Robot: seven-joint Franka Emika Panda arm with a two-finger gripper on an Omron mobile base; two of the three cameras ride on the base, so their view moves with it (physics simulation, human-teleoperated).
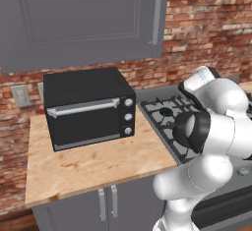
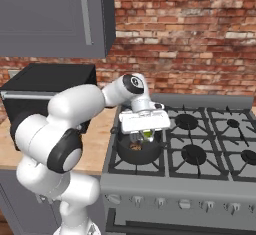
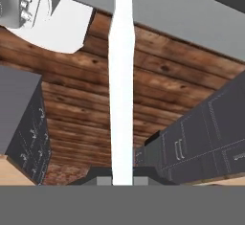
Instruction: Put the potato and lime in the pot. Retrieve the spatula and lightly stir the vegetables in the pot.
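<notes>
Left of scene: black toaster oven (image 1: 87, 108) on the wooden bench (image 1: 93, 168), nothing task-related beside it. Right of that, the stove (image 2: 210, 144) — the pot (image 2: 139, 151) sits on its front-left burner, and in the right base view the claw (image 2: 141, 136) hangs directly over it, tilted out towards the room in front of the stove. Lime (image 2: 148, 134) shows as a green spot just under the hand; potato (image 2: 135, 146) as a brown lump on the pot floor, so both vegetables look to be in. Claw is closed tight on the spatula (image 3: 122, 80): in the hand view the pale handle rises straight up from between the fingertips, long axis in line with the claw. The spatula head itself is hidden by the hand in the base views, so whether it touches the vegetables I can't tell. Key relation: pot and contents lie straight below the claw, tool axis tilted well off vertical — the stir should be small sideways sweeps inside the rim, no reach needed. Risk, my guess: shallow pot wall, a wide sweep could flick the lime out.
</notes>
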